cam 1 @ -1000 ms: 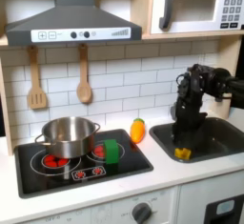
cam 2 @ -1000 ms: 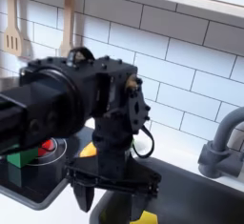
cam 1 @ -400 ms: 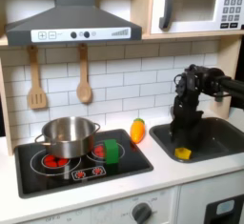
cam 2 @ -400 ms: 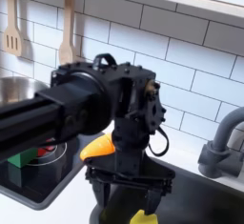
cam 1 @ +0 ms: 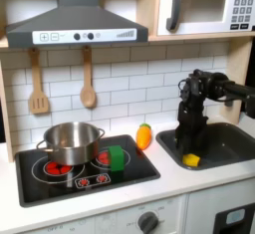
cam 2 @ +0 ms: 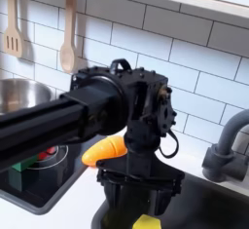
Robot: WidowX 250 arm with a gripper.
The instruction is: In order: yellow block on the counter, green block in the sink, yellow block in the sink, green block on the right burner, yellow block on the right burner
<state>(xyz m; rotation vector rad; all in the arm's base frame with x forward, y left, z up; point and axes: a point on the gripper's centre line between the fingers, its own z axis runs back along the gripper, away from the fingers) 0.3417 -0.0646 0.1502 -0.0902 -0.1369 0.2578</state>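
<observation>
I had the gripper (cam 2: 139, 196) hanging low over the sink (cam 1: 234, 143), its jaws spread above and behind the yellow block (cam 1: 189, 159) on the basin floor, so I judged it not yet ready for a pinch there. The green block (cam 1: 116, 157) sat on the black cooktop (cam 1: 60, 183) beside the steel pot (cam 1: 70, 140), on the first exterior view's left, well apart from the sink.
</observation>
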